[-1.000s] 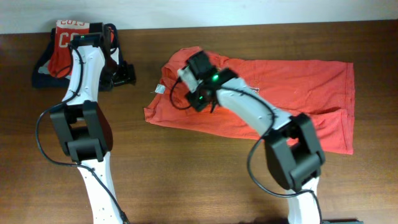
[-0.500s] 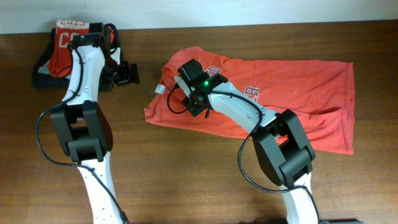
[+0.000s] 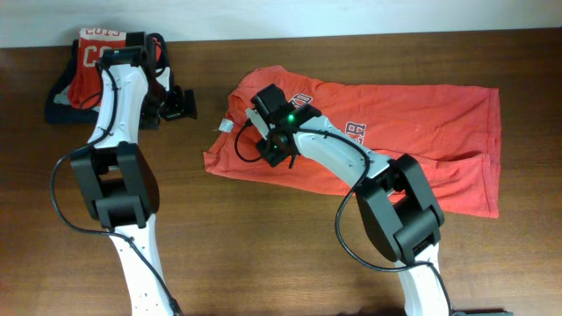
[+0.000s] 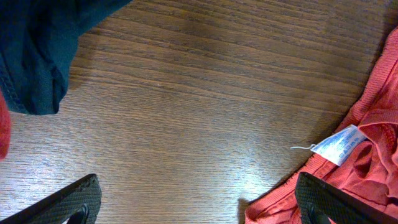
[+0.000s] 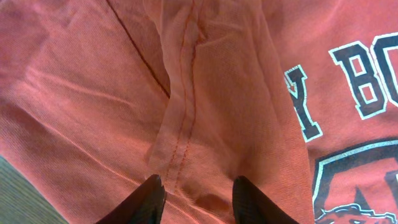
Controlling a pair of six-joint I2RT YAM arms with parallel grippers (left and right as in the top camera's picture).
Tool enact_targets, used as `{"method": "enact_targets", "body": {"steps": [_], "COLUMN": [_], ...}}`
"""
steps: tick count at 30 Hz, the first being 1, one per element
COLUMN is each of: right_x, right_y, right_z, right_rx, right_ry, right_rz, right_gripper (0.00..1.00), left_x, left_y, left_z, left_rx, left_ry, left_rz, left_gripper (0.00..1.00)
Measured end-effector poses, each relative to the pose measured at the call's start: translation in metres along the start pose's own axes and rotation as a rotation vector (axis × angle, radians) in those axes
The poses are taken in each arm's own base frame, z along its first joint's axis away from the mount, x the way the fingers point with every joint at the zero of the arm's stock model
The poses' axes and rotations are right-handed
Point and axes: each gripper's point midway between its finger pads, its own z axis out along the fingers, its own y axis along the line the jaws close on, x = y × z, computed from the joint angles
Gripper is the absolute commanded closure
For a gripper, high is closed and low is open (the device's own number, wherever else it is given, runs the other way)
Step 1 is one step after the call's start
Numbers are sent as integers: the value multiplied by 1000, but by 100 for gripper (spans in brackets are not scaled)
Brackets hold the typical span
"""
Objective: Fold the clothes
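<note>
The clothes, an orange-red T-shirt (image 3: 413, 123) with a navy-and-white chest print (image 5: 354, 81), lie spread on the table's right half, with the collar end to the left. My right gripper (image 3: 257, 114) is low over the shirt's left part. In the right wrist view this gripper (image 5: 198, 200) is open, its fingers straddling a bunched ridge of cloth beside a stitched hem (image 5: 180, 118). My left gripper (image 4: 202, 208) is wide open over bare wood, and its right finger (image 4: 336, 199) is left of the shirt's collar edge near the white neck tag (image 4: 339, 144). In the overhead view the left gripper (image 3: 178, 104) is left of the shirt.
At the back left corner a folded red shirt with white letters (image 3: 97, 53) lies on a dark navy garment (image 3: 60, 104), whose edge (image 4: 31, 56) also shows in the left wrist view. The wooden table (image 3: 263, 237) runs beneath both arms.
My right gripper has shifted a little left and down over the shirt, and its jaws have narrowed slightly. The left gripper has opened fully.
</note>
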Motion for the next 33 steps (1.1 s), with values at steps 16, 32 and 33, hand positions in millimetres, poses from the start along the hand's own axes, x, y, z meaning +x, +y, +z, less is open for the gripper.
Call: {"method": "enact_targets", "body": {"steps": [16,32,33], "right_x": [20,17,16], "right_y": [6,10,10], "right_z": [20,20,20], "right_rx": [-24,-50,-50], "right_ry": [32,20,17], "right_rz": [12,17,15], "right_gripper": [50,76,77], "left_x": [0,0,0], "left_y": [-1,-1,-1], "left_z": [0,0,0], "left_rx": [3,3,3], "left_ry": [0,0,0], "left_rz": [4,4,4], "left_gripper": [1,1,1]}}
